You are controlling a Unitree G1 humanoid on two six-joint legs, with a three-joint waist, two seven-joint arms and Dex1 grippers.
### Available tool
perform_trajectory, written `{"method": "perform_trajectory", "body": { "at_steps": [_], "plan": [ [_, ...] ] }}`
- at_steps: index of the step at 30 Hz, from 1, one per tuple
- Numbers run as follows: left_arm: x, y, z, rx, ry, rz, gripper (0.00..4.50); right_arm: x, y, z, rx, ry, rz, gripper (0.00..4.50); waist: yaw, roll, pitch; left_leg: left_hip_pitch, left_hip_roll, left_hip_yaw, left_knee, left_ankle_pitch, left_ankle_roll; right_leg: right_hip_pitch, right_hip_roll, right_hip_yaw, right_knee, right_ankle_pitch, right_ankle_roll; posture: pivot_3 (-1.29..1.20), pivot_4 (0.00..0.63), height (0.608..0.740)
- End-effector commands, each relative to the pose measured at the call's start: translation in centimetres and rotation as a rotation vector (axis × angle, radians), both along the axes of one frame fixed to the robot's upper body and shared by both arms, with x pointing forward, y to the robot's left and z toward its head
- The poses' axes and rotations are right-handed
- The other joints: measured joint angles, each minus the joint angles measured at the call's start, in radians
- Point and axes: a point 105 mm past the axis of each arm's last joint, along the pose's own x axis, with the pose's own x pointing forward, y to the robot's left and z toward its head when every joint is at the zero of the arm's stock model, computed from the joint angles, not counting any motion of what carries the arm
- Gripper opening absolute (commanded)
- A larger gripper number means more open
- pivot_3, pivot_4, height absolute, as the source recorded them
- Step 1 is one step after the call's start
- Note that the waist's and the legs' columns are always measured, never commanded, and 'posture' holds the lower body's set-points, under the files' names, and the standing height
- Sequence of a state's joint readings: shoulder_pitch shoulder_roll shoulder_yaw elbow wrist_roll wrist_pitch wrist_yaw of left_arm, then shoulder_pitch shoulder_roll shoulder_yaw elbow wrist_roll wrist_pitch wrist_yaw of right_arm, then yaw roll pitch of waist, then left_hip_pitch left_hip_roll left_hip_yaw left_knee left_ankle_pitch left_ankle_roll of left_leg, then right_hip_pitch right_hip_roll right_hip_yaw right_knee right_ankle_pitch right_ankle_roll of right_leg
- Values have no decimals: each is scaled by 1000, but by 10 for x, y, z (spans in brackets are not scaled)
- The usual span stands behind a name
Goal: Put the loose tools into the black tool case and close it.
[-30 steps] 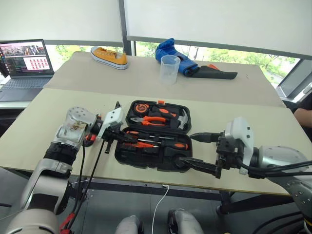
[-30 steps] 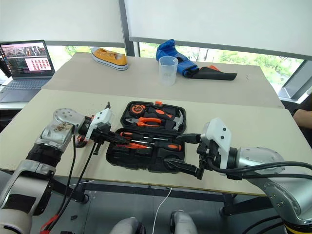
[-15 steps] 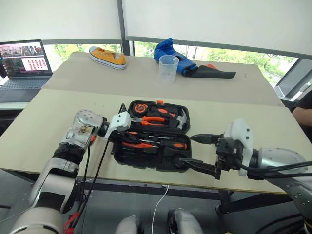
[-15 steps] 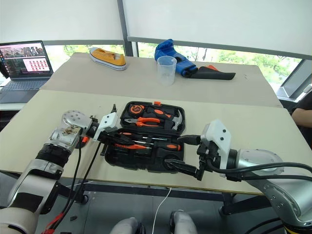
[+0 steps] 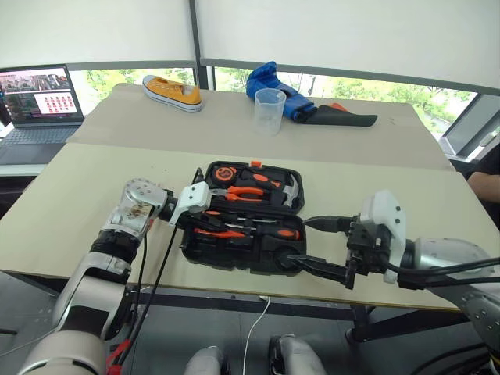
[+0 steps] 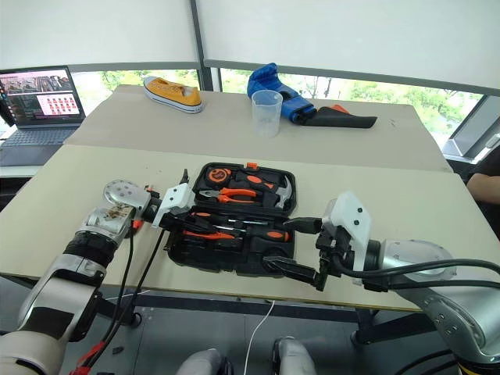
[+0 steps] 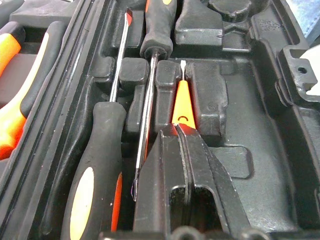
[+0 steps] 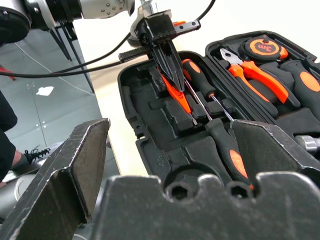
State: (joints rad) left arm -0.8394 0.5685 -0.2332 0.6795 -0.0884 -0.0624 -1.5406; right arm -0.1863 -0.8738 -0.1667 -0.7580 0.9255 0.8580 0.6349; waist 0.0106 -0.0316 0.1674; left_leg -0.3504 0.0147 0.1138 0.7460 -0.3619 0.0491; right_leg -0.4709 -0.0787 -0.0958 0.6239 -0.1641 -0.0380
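Observation:
The black tool case [image 5: 234, 260] lies open on the near table. Two black-orange screwdrivers [image 7: 95, 165] [image 7: 159, 30] rest in slots of its near half. My left gripper [image 7: 181, 131] is shut on the small orange utility knife [image 7: 181, 102] and holds it low over a moulded slot beside them, tip pointing along the slot. From the right wrist view, the left gripper [image 8: 167, 62] slants down into the case with the utility knife [image 8: 177, 95]. My right gripper [image 5: 316, 245] stands open by the case's front right corner, holding nothing.
The case's far half holds a tape measure [image 5: 225, 172], orange-handled pliers [image 5: 246, 192] and a hammer [image 5: 293, 187]. On the far table are a yellow shoe [image 5: 172, 91], a clear cup [image 5: 269, 109], a blue cloth with a black sheath [image 5: 344, 119] and a laptop [image 5: 39, 98].
My left gripper has sunk with the utility knife into the near half of the case. The right gripper has kept still.

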Motion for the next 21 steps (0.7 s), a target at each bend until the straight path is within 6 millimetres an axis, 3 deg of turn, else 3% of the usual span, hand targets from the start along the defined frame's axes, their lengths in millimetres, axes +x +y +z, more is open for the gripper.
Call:
{"method": "perform_trajectory", "body": {
  "at_steps": [1,7,12,17,21],
  "plan": [
    [-3,18,26,-87,10,96,517,1,5,7,0,-45,31,4500,-5,0,0,0,0,0,0,0,0,0,0,0,0,0,0,0,150,724],
    [-27,64,67,-264,10,423,2544,15,17,15,43,-59,113,4500,-22,0,0,0,2,-1,0,0,0,-1,1,1,0,0,0,0,150,724],
    [-54,109,69,-337,-30,764,4372,25,30,20,47,-82,215,4500,-22,1,0,2,1,-1,-2,0,0,-1,-1,1,0,0,0,0,150,724],
    [-76,145,49,-330,-44,1064,4445,32,40,20,36,-92,295,4500,-11,1,0,2,1,-1,-2,0,-1,-1,-3,0,0,0,0,0,150,724],
    [-79,154,41,-313,-36,1183,4445,36,43,19,29,-93,325,4500,3,1,0,2,0,-1,-2,0,-1,0,-4,-1,1,0,0,0,150,724]
  ]
}}
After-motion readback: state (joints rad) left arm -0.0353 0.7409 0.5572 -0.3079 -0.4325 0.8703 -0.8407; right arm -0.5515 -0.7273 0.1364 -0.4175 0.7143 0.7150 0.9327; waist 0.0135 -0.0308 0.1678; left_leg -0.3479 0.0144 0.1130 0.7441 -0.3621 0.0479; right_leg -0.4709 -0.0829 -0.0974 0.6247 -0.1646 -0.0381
